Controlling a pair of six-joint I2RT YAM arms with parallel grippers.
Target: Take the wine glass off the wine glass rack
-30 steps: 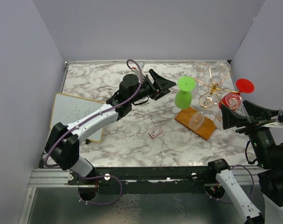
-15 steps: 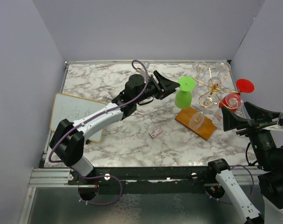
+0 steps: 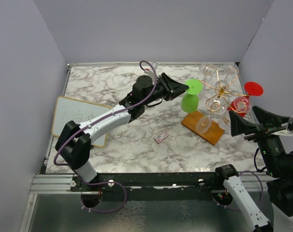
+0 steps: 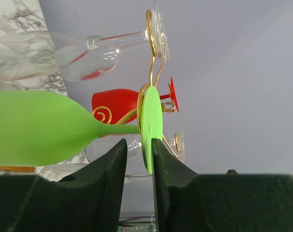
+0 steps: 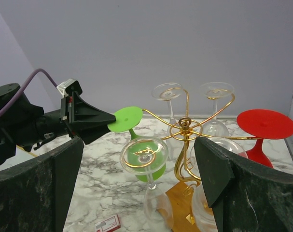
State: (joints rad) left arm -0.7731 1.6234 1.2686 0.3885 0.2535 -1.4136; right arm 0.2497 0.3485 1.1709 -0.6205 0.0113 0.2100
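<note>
Here, at the right rear of the marble-patterned table (image 3: 112,82), the gold wire wine glass rack (image 3: 222,90) stands on its brown wooden base (image 3: 192,122) with 6 glasses hanging upside down from its curled arms: 1 green, 1 red and 4 clear. The green wine glass (image 3: 189,102) hangs on the side of the rack facing the left arm, foot up and bowl down, its stem in a gold hook.

The left arm reaches across the table to it, and the left gripper (image 4: 139,145) is level with the glass's flat green foot. In the left wrist view its 2 dark fingers (image 4: 112,169) stand a narrow gap apart with the lower rim of the foot between them. A thin strip of space shows between the disc and the finger on the stem side, so the claw is not clamped; the glass hangs from the rack.

The right gripper (image 5: 139,145) is held off the right end of the rack, facing it, its jaws spread as wide as they go and holding nothing. The red wine glass (image 5: 262,124) hangs on the arm nearest it, and the clear glasses (image 5: 144,153) hang on the other arms.

A whiteboard (image 3: 76,116) lies at the table's left edge and a small card (image 3: 160,137) on the marble near the base.
</note>
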